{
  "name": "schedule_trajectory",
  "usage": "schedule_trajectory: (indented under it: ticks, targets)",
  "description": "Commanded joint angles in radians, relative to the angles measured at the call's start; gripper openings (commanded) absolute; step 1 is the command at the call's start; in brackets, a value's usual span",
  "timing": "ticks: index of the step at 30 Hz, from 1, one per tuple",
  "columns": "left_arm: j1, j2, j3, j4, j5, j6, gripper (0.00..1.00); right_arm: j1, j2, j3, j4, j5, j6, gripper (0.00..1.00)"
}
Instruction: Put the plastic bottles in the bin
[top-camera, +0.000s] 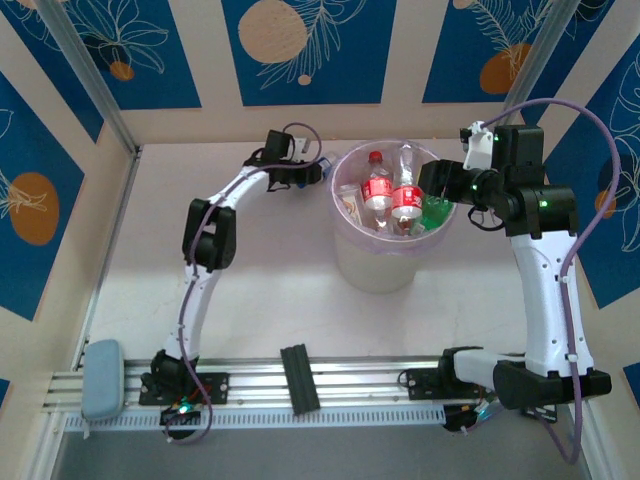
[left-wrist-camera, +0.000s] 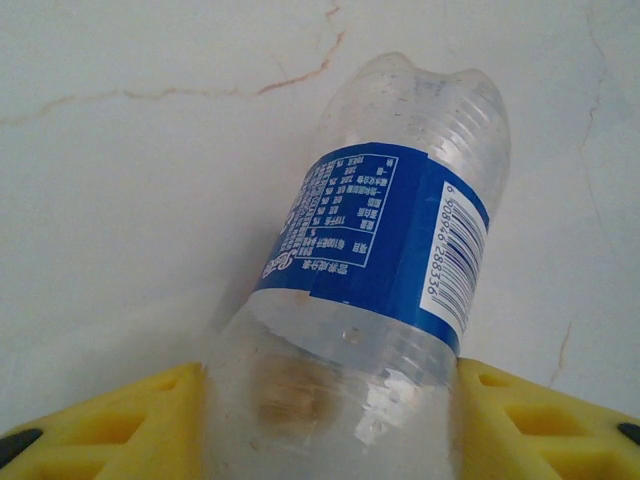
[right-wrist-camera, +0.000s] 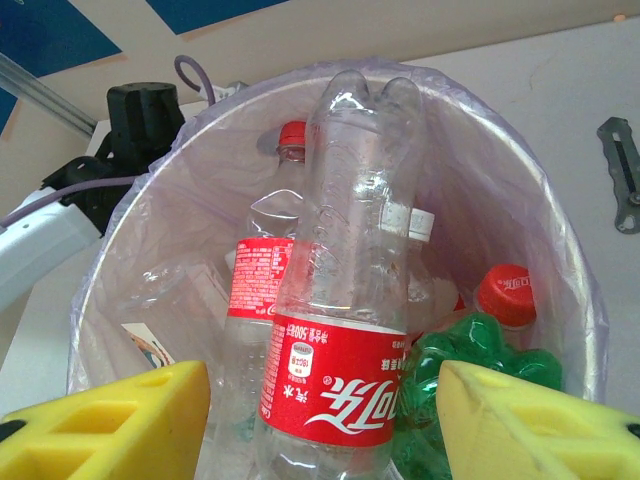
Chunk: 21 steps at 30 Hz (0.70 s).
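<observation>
Beside the bin's (top-camera: 345, 240) left rim, the left gripper (left-wrist-camera: 330, 405) is closed on a clear bottle with a blue label (left-wrist-camera: 390, 235), its yellow fingers (left-wrist-camera: 120, 420) pressed against both sides near one end. Whether that bottle is resting on the table or lifted I cannot tell.

Over the right rim, the right gripper (right-wrist-camera: 325, 400) stands wide. A clear bottle with a red label (right-wrist-camera: 340, 290) rises between its fingers with a gap on each side (so not gripped, as far as I can see). Below it lie several more bottles, including a green one (right-wrist-camera: 470, 365).

Two things could go wrong, I think. The thin plastic could buckle in the left grip and slip out on the way over the rim. And if both arms reach over the bin at once, they may knock each other. The tall red-label bottle also stands as high as the rim, so a new bottle landing on it might bounce out.

The table (top-camera: 260, 300) is pale stone with faint brown veins, and blue panels with orange circles (top-camera: 300, 45) wall it in.
</observation>
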Motion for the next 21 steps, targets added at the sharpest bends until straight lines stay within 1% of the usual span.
schedule_trajectory:
  ticks: [1,3,7,10,16,19,21]
  targets:
    - [0.009,-0.116,-0.113,0.076,-0.025,-0.019,0.51,-0.008,-0.005,-0.008,0.011,-0.02,-0.008,0.62]
    - [0.011,-0.164,-0.198,0.12,-0.032,-0.021,0.47,-0.008,-0.004,-0.009,0.014,-0.023,-0.008,0.62]
    - [0.017,-0.266,-0.368,0.193,-0.038,-0.044,0.43,-0.011,-0.004,-0.005,0.016,-0.026,-0.012,0.62]
    - [0.018,-0.365,-0.515,0.277,-0.033,-0.066,0.42,-0.013,-0.003,-0.004,0.02,-0.03,-0.012,0.62]
    - [0.044,-0.56,-0.785,0.493,0.003,-0.197,0.42,-0.011,0.004,-0.006,0.051,-0.068,0.013,0.62]
    - [0.066,-0.67,-0.922,0.618,-0.002,-0.272,0.41,-0.001,0.007,0.002,0.075,-0.096,0.039,0.62]
    - [0.075,-0.748,-0.995,0.671,-0.016,-0.303,0.4,0.02,0.012,0.009,0.098,-0.112,0.058,0.62]
